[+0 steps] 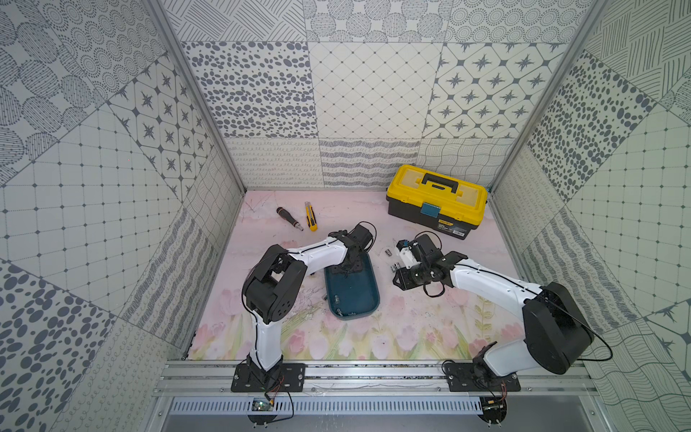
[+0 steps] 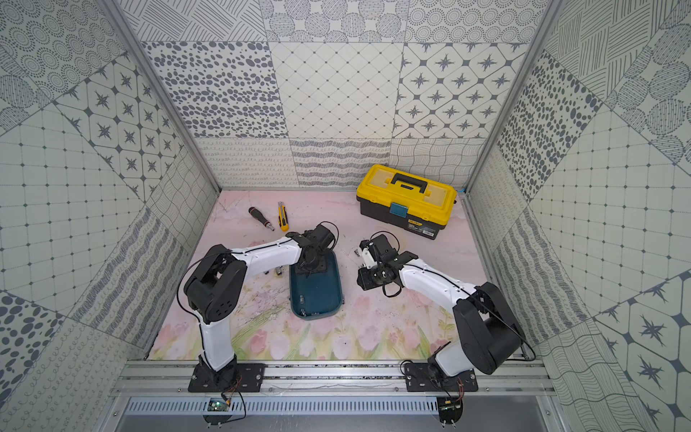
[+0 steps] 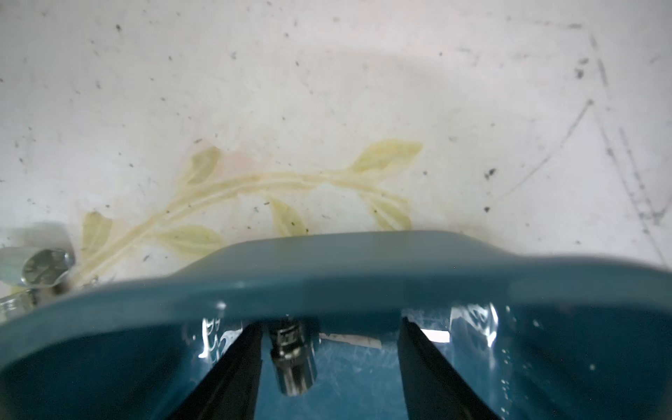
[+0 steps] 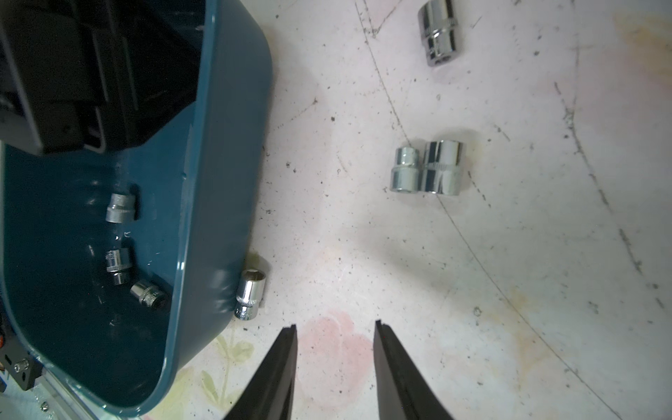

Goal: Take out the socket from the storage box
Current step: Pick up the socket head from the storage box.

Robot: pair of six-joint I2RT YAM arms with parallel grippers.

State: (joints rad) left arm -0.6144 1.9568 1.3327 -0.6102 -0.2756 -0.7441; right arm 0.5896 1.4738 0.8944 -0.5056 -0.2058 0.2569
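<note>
A shallow, glossy teal plastic storage box (image 1: 359,291), round-cornered, is seen near the middle of the flowered table (image 1: 411,329). A small knurled chrome socket (image 3: 292,358) is laid inside against its far end wall, between the spread black jaws of the left gripper (image 3: 329,325), not yet clamped. The right gripper (image 4: 334,327) is held released, empty, beside the box.

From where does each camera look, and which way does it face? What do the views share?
Top views: high above the arm bases, facing down toward the back wall; left arm, right arm, storage box, toolbox show.
Left wrist: low inside the storage box, facing its wall and the mat beyond; left gripper open around a socket.
Right wrist: above the mat beside the storage box, facing down; right gripper open, empty.
Shared: every view shows the storage box; the right wrist view also shows the left gripper.
</note>
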